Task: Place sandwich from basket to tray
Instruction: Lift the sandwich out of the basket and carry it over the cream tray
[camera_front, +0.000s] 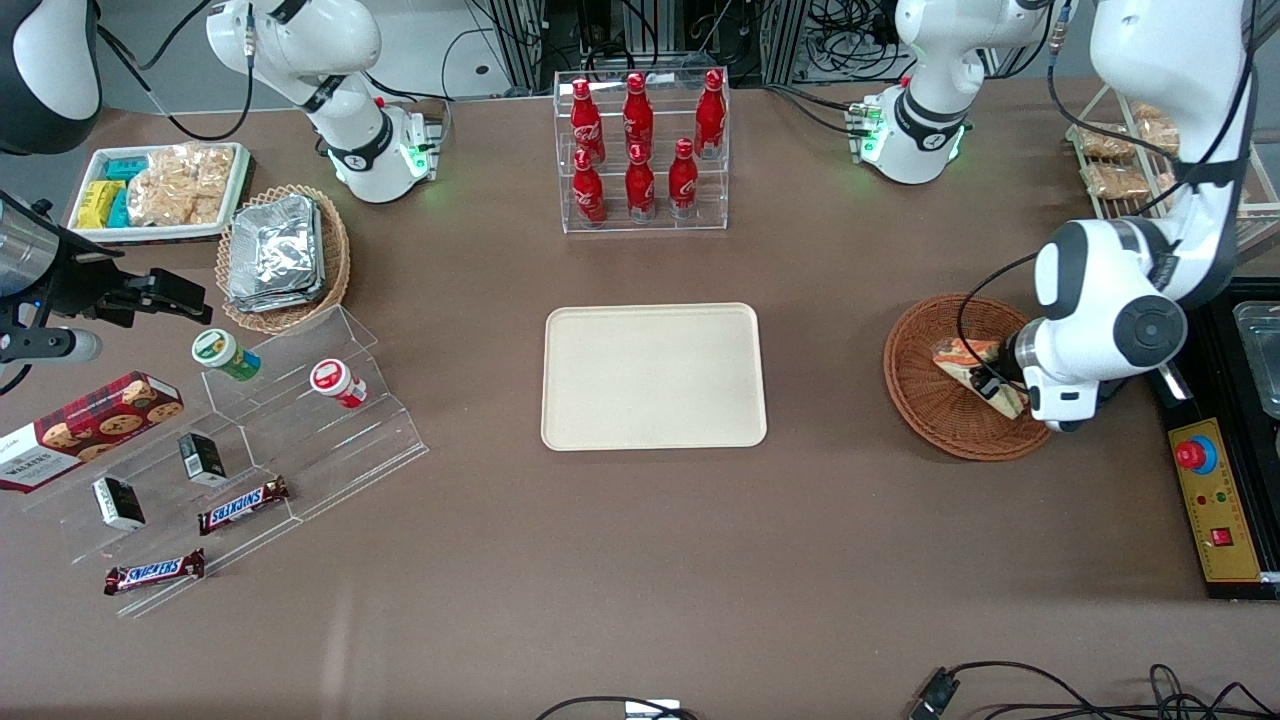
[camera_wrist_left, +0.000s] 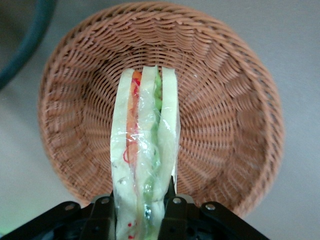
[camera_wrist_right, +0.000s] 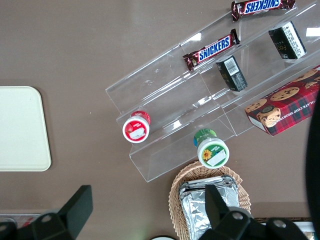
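Grasp step: gripper (camera_wrist_left: 141, 212) pinching wrapped sandwich (camera_wrist_left: 145, 150) over wicker basket (camera_front: 925, 395), right of front frame. Next: lift clear of rim, carry to cream tray (camera_front: 654, 376) at centre, release.

Your working arm is glossy white, built of rounded shells with dark grey rings at the joints and a round grey cap on the wrist. A thin black cable loops along it. Its base is a white dome with a black band and a green light. The gripper (camera_wrist_left: 142, 212) is black, with small silver screws on its body.
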